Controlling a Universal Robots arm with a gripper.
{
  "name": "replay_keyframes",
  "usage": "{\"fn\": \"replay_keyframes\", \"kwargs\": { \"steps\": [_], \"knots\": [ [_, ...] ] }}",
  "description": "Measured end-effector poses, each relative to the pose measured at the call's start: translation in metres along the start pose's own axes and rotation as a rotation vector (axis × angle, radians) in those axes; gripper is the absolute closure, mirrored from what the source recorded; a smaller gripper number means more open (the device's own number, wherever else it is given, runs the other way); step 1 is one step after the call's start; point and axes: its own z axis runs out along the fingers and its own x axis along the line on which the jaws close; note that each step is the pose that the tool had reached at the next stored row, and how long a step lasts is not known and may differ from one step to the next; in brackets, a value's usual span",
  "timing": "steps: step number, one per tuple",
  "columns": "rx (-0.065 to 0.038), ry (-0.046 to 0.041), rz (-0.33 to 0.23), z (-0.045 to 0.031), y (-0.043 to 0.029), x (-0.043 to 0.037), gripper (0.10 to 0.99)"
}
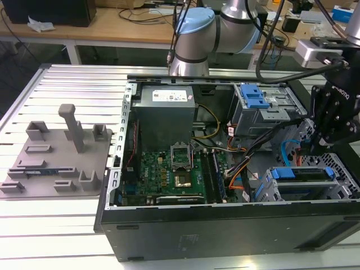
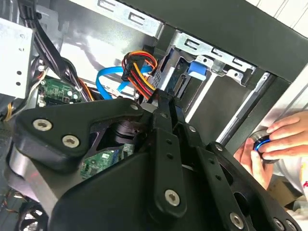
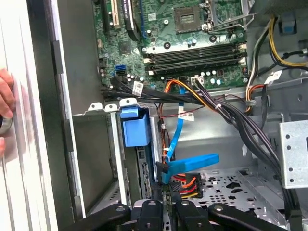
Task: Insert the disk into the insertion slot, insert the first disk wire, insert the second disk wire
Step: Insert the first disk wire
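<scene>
Disk (image 1: 301, 174) half hidden in insertion slot (image 1: 342, 179), fingers (image 2: 166, 115) on wire connector (image 3: 185, 185)

I see a pale slatted metal surface (image 1: 73, 79) under even light; behind it runs a wooden bench (image 1: 101, 31) strewn with cables (image 1: 138, 14) and a dark box (image 1: 50, 10).

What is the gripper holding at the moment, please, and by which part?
The gripper seems shut on the orange-and-yellow disk wire, by its black plug.
</scene>
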Motion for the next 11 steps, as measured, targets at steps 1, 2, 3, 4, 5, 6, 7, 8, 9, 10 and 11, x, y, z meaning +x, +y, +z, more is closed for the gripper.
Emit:
{"fn": "replay_keyframes", "kwargs": {
  "steps": [1,2,3,4,5,6,7,8,9,10,11],
  "knots": [
    [-0.003,0.0001,-0.009,0.0000,-0.0001,0.0001,0.918],
    [-0.006,0.0003,-0.016,0.0001,-0.0001,0.0002,0.918],
    [-0.016,0.0010,-0.025,0.0002,-0.0005,0.0003,0.918],
    [-0.021,0.0014,-0.030,0.0002,-0.0012,0.0003,0.918],
    [-0.022,0.0015,-0.033,0.0003,-0.0022,0.0003,0.918],
    [-0.024,0.0016,-0.038,0.0003,-0.0042,0.0003,0.918],
    [-0.025,0.0017,-0.042,0.0004,-0.0056,0.0004,0.918],
    [-0.026,0.0017,-0.045,0.0004,-0.0070,0.0004,0.918],
    [-0.027,0.0015,-0.049,0.0005,-0.0089,0.0004,0.918],
    [-0.027,0.0007,-0.050,0.0006,-0.0101,0.0005,0.918],
    [-0.027,-0.0019,-0.051,0.0006,-0.0112,0.0011,0.918]
  ]
}}
